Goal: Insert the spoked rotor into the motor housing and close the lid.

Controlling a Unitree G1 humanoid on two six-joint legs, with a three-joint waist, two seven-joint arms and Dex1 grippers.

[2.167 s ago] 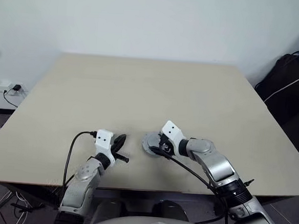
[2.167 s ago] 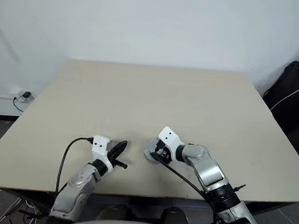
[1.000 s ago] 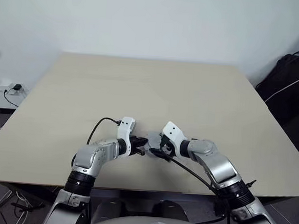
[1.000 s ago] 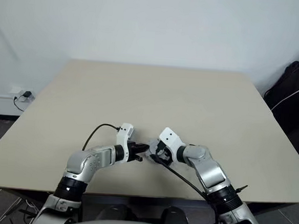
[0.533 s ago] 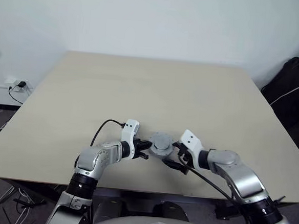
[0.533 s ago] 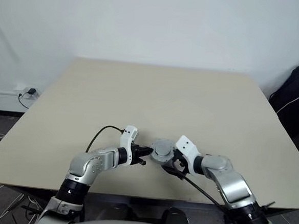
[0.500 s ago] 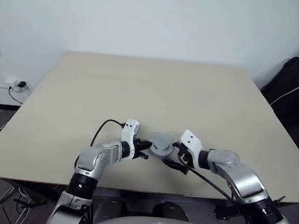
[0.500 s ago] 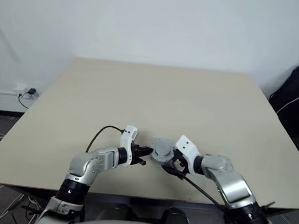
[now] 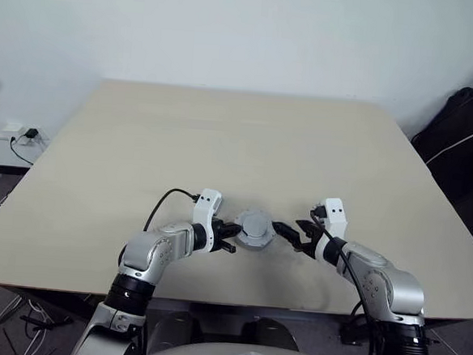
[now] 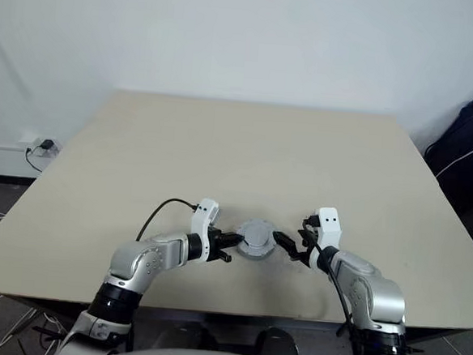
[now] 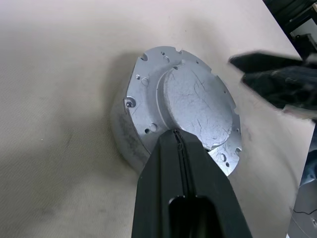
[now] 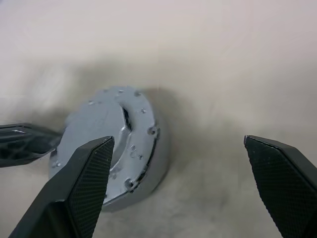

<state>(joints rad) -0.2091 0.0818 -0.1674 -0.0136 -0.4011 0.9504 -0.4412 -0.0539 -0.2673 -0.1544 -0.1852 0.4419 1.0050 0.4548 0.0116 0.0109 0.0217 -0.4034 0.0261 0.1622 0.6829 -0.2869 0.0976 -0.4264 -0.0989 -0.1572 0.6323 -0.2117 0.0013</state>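
You have the lid [image 9: 255, 226] seated flat on top of the motor housing [image 11: 130, 141], and the closed assembly sits on the beige surface [image 9: 239, 145] near its front edge, roughly midway between your two arms. Your left tool [image 9: 234, 229] is clenched — its two black fingers [image 11: 185, 193] pressed together with nothing between them — and its tip rests against the left side of the lid's rim. Your right tool [image 9: 292, 232] is released, its fingers [image 12: 81, 183] spread wide and grasping nothing; it sits just beside the assembly on the right, apart from it, pointing toward it. In the wrist views you can see the lid's raised round centre and the small holes around its edge. A dark bag [image 9: 458, 136] stands off the surface at the far right.
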